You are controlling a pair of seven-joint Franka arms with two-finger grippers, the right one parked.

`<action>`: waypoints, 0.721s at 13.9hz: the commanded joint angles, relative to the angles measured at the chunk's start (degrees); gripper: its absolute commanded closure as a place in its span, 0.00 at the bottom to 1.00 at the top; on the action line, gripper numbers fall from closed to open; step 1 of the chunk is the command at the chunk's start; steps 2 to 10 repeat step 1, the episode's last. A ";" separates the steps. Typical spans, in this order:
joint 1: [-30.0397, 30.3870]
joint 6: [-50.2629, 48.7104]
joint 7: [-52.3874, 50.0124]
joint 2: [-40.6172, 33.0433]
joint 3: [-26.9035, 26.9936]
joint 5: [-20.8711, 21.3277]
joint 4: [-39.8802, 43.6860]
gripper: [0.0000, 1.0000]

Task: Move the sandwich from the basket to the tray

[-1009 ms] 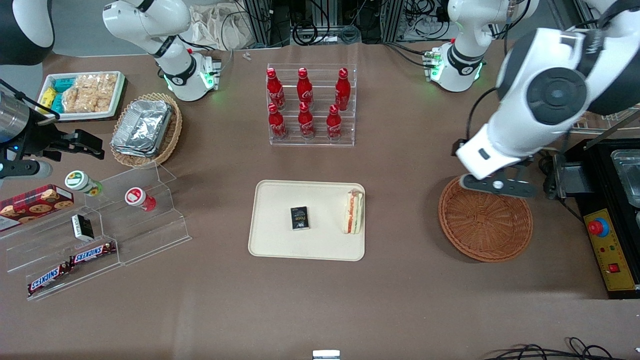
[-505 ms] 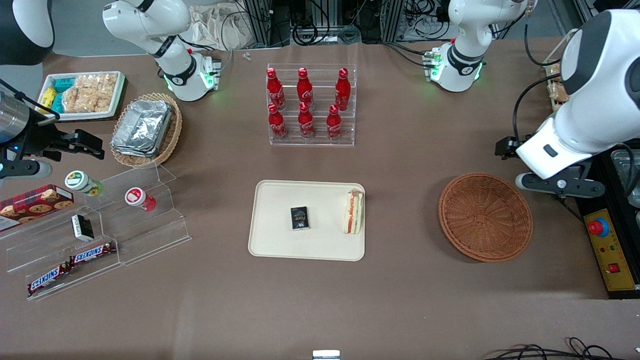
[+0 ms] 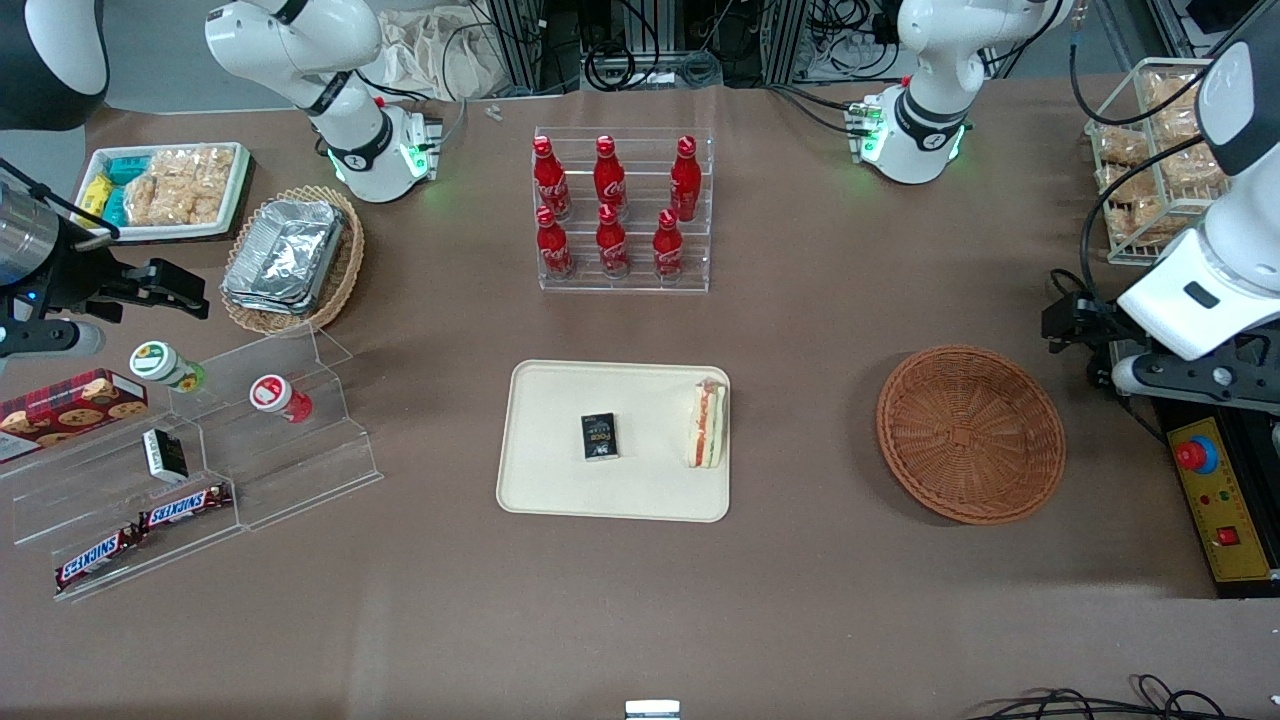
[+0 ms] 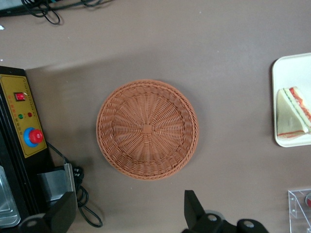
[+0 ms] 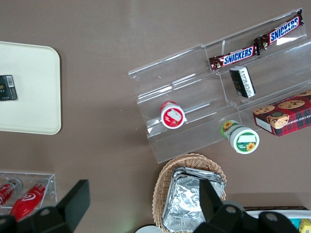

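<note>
The sandwich [image 3: 707,425] lies on the cream tray [image 3: 560,480], near the tray edge closest to the basket; it also shows in the left wrist view as the sandwich [image 4: 293,112] on the tray [image 4: 284,68]. The reddish-brown wicker basket [image 3: 970,435] holds nothing, as the basket [image 4: 147,129] shows from above. My left gripper [image 3: 1180,378] hangs above the table beside the basket, toward the working arm's end. In the wrist view the gripper [image 4: 127,200] is open, its fingers wide apart with only bare table and a black cable between them.
A small black box [image 3: 599,436] lies on the tray. A rack of red bottles [image 3: 622,210] stands farther from the camera. A yellow control box [image 3: 1215,500] with a red button sits beside the basket, near a wire rack of snacks [image 3: 1150,160].
The left arm has swung from above the basket's rim toward the working arm's end of the table, leaving the basket fully uncovered. The sandwich and tray have not moved.
</note>
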 commanded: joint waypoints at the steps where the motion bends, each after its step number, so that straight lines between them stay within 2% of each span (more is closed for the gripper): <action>1: 0.33 0.55 0.78 -0.95 0.43 -1.01 -0.10 0.00; 10: 0.33 0.55 0.78 -0.95 0.43 -1.01 -0.10 0.00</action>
